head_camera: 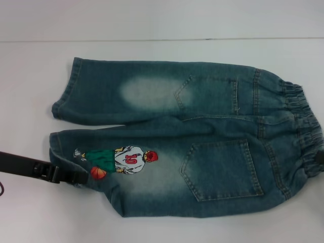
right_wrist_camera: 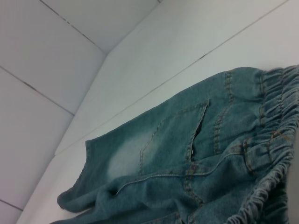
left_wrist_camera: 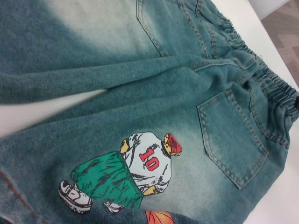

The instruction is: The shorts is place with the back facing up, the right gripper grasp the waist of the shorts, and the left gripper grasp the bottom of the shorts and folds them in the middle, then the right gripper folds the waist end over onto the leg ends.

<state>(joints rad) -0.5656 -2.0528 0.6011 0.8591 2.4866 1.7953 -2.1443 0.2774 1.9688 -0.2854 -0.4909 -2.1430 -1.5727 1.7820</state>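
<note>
Head view: denim shorts [head_camera: 192, 147] spread flat on the white table [head_camera: 30, 212], back pockets up, elastic waist [head_camera: 306, 129] toward the right, leg ends toward the left. Printed basketball player figure [head_camera: 124, 161] on the near leg, number 10 on the jersey. Left end effector [head_camera: 66, 174] reaching in from the left edge, at the hem of the near leg, touching or pinching the cloth; gripper shut. Right end effector [head_camera: 319, 158] barely visible as a dark shape at the waistband on the right edge; grip state cannot tell.

Left wrist view: close over the near leg, printed figure [left_wrist_camera: 131, 175] and an orange ball [left_wrist_camera: 161, 218] in front, a back pocket [left_wrist_camera: 233, 137] and gathered waistband [left_wrist_camera: 266, 79] farther off, table edge [left_wrist_camera: 243, 23] beyond. Own fingers out of view.

Right wrist view: low angle along the waistband [right_wrist_camera: 273, 140], far back pocket [right_wrist_camera: 177, 140] and faded patch [right_wrist_camera: 124, 161] on the far leg, white table [right_wrist_camera: 187, 46] stretching behind. Fingers not shown.
</note>
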